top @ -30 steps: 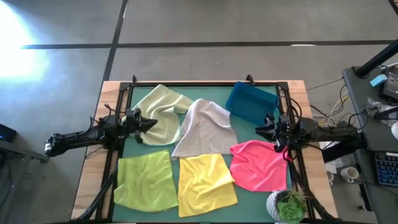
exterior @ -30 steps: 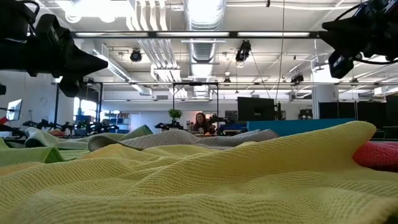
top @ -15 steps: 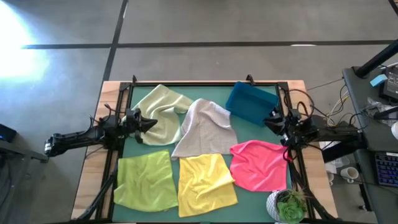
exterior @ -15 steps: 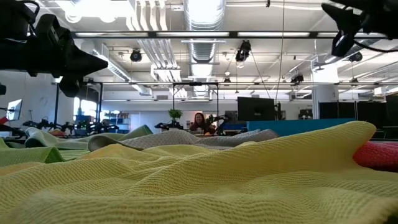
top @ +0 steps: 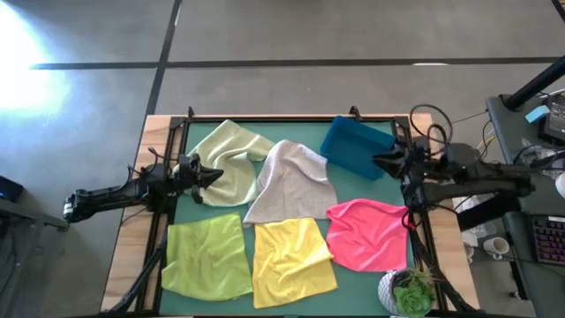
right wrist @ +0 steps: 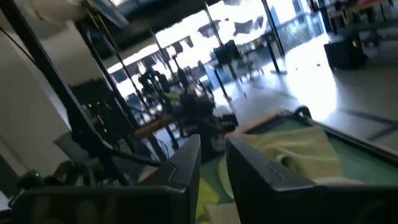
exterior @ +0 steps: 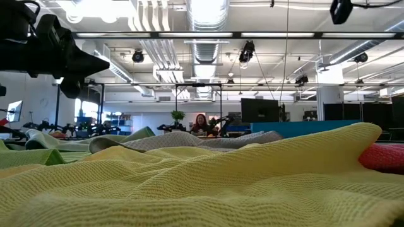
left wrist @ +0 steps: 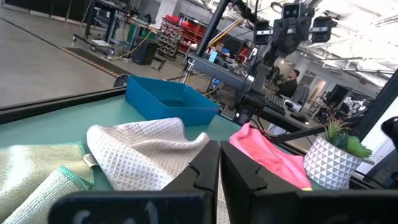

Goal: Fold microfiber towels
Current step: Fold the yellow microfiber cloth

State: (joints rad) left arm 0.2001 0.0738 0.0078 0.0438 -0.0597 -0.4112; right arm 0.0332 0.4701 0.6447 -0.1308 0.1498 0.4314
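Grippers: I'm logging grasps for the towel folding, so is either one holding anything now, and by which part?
Nothing is held. The left gripper is shut and empty beside the pale green towel; the right gripper, slightly open, hangs over the blue bin.

Pale green towel (top: 226,152), waffle-textured light grey towel (top: 291,181), lime green towel (top: 206,256), yellow towel (top: 291,261), hot pink towel (top: 366,234); blue bin (top: 356,147); green desk (top: 331,283).
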